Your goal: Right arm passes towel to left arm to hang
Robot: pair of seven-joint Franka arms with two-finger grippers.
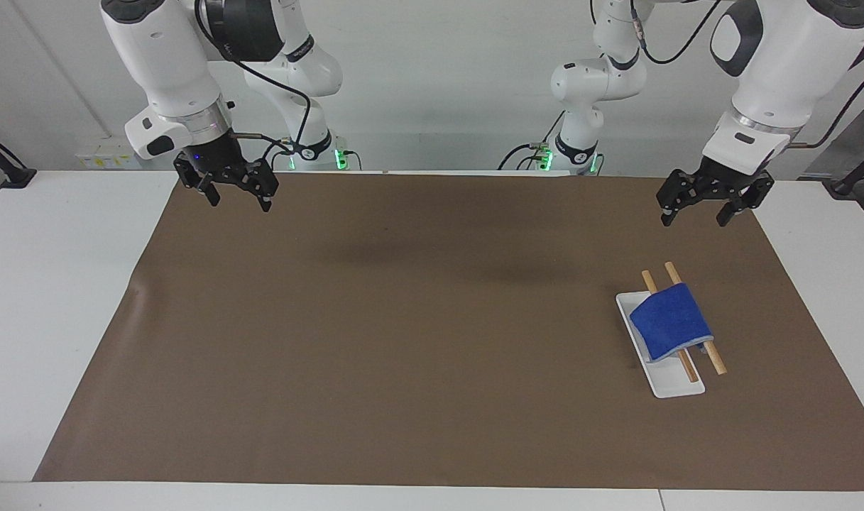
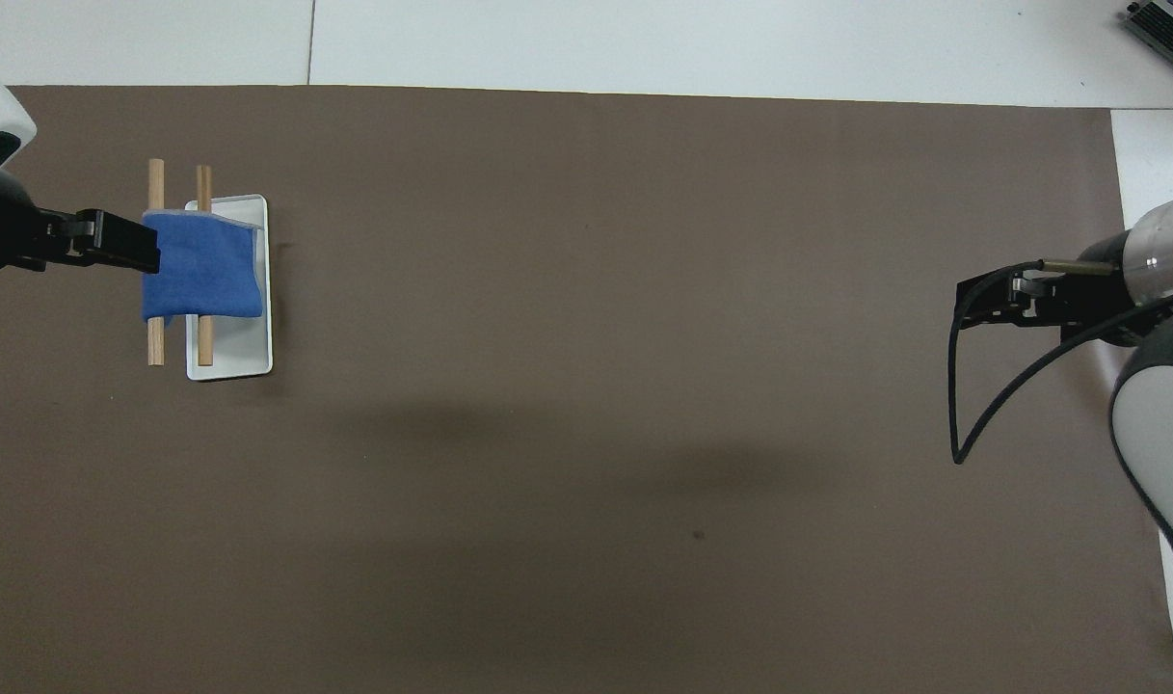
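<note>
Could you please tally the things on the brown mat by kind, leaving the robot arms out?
Blue towel: 1, draped over both rods.
Wooden rods: 2, side by side.
White tray: 1, under one of the rods.
Total: 4, all grouped at the left arm's end of the mat.

No lettering, brand name, number or sign can be read anywhere in either view.
</note>
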